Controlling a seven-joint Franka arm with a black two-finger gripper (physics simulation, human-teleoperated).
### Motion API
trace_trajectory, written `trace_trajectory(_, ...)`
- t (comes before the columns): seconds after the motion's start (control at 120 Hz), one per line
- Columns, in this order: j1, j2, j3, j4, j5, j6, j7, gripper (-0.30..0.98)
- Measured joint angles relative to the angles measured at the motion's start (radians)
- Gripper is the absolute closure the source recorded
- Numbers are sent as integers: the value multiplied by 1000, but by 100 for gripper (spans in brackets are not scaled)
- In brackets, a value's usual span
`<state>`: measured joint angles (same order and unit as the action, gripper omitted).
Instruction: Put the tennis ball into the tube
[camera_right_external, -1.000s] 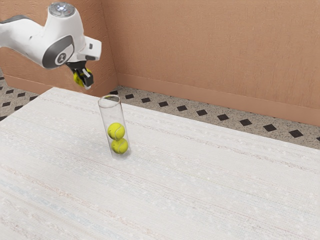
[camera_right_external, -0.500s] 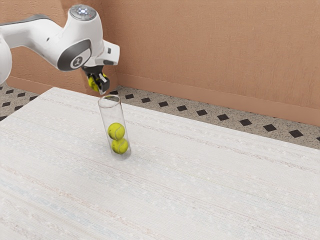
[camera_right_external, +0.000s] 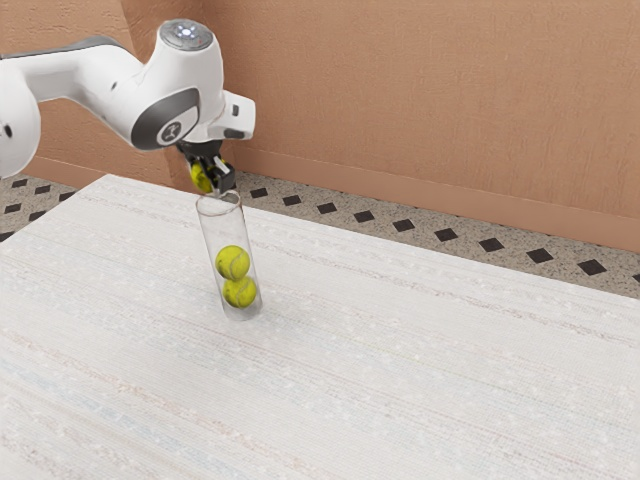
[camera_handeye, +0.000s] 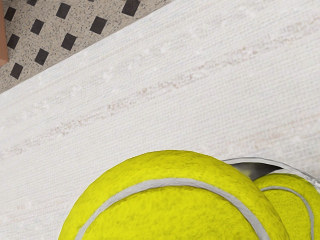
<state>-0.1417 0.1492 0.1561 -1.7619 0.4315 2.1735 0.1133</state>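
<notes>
Exterior view shows two balls (camera_right_external: 233, 263) inside the tube (camera_right_external: 225, 228).

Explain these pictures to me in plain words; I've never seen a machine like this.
The machine is a single white robot arm ending in a black two-finger gripper. The exterior view comes from a camera at the arm's side; the wrist view comes from one on the arm's hand, looking past the gripper. On the pale table stands a clear tube with two yellow balls inside, an upper ball and a lower ball. The gripper holds a third tennis ball in the air near the tube's open top. That held ball is the big yellow shape in the wrist view.
</notes>
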Motion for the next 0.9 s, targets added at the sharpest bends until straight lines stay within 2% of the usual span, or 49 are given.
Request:
trace_trajectory(0.333, -6, 6, -4, 2, 4, -2, -22, 42)
trace_trajectory(0.433, -5, 6, -5, 2, 3, -3, -19, 26)
trace_trajectory(0.533, -6, 6, -7, 2, 3, -5, -12, 16)
trace_trajectory(0.767, -7, 0, -16, 9, 14, -9, 2, 5)
trace_trajectory(0.817, -11, -11, -24, 63, 22, -41, 4, 4)
trace_trajectory(0.85, -9, -26, -30, 118, 4, -92, 6, 4)
trace_trajectory(0.9, 18, -68, -48, 177, -58, -190, 9, 3)
